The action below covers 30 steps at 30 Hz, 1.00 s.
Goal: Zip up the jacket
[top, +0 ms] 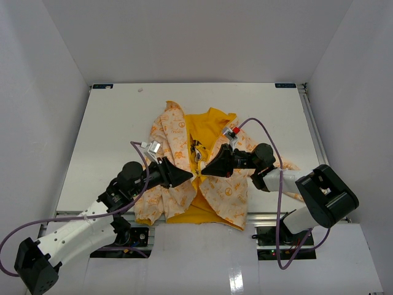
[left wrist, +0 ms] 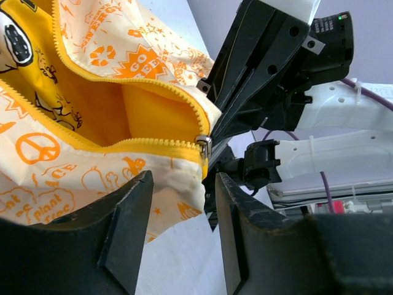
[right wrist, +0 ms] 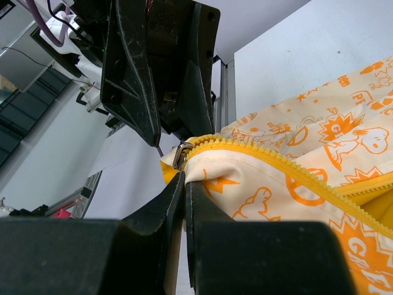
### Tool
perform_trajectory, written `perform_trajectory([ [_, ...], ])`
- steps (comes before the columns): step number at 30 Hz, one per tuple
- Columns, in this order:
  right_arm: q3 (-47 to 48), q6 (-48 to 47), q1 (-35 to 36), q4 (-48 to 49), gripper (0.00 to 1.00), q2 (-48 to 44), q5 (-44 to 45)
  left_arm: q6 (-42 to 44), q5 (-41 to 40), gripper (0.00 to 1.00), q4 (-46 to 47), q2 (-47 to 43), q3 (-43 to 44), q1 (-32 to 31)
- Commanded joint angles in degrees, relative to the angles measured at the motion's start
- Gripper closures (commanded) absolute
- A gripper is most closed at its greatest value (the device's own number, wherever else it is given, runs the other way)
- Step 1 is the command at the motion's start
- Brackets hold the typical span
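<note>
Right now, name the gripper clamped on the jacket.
The right gripper, shut on the jacket hem by the zipper slider; the left gripper stands open.

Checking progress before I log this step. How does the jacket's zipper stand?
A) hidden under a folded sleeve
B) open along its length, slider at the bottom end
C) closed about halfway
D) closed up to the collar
B: the jacket lies spread open, showing its yellow lining, and the zipper teeth part into two rows right from the slider, which sits by the fabric's edge.
</note>
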Motion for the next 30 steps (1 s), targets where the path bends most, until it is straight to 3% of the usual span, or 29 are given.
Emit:
perform_trajectory([
  [1,1.1,-0.9,-0.1,24.8,0.92,-1.7,0.5,0.4,-2.2,0.42,-4.4,-3.4,1.0,-0.1],
  [13,1.3,-0.8,-0.1,24.6,0.92,-1.3,0.6,-6.6,4.2,0.48,0.8,2.0,1.0,-0.2],
  [24,1.2,-0.7,0.0,24.7,0.92,-1.2,0.4,-9.2,3.6,0.6,14.2,4.5,-4.1,-0.2],
  [27,1.1,-0.6,0.0,24.8,0.92,-1.2,0.3,-8.7,3.4,0.67,15.4,5.6,-4.4,-0.1],
  [30,0.9,-0.6,0.0,24.9,0.92,-1.2,0.3,-7.5,3.8,0.88,16.1,5.8,-4.4,-0.1],
])
